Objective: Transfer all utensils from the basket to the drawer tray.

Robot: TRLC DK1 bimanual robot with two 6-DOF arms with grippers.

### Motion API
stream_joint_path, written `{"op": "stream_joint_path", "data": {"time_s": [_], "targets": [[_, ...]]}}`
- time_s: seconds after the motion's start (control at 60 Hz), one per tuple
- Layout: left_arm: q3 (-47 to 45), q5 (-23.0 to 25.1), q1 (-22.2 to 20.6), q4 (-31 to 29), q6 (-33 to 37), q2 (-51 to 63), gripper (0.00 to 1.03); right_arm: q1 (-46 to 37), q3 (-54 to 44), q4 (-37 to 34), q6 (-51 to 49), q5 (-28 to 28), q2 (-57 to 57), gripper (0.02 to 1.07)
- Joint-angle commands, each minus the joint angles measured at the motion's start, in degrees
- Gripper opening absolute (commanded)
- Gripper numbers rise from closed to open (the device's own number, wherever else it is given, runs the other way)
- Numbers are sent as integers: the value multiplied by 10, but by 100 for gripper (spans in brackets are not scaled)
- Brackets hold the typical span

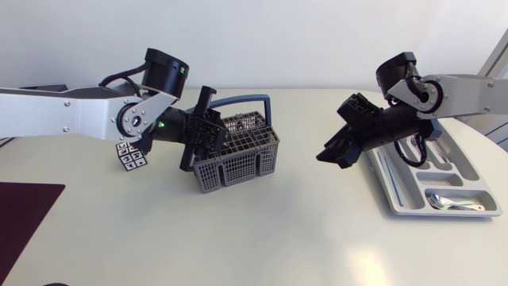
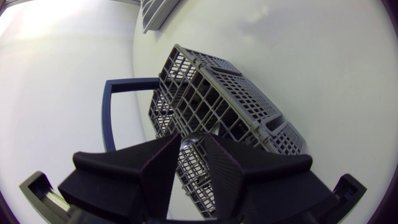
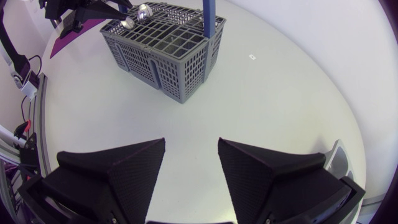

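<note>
At the left end of the cutlery basket: left gripper, fingers drawn nearly together, with the shiny tip of a metal utensil just beyond them, just above the basket cells. Cannot tell what kind of utensil it is.

Basket sits left of table centre, with its blue handle raised.

Right gripper hangs over bare tabletop between basket and drawer tray, well apart from the basket. Its fingers are spread wide with nothing between them.

Tray lies at the right side of the table, with spoons in its near compartment.

Dark mat at near left.
</note>
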Motion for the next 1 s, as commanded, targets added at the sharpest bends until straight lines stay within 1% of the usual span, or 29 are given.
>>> {"op": "stream_joint_path", "data": {"time_s": [0.0, 0.2, 0.433, 0.983], "targets": [[12, -1, -7, -14, 17, -18, 31, -4, -16, 4, -10, -5, 14, 65], [-2, -1, -10, -27, 17, -32, 31, -4, -18, 5, -11, -8, 20, 65], [-5, -2, -13, -68, 17, -41, 31, -4, -17, 8, -11, -8, 23, 65], [26, -19, -14, -48, 17, 31, 31, -10, -23, 12, -16, -11, 29, 65]]}}
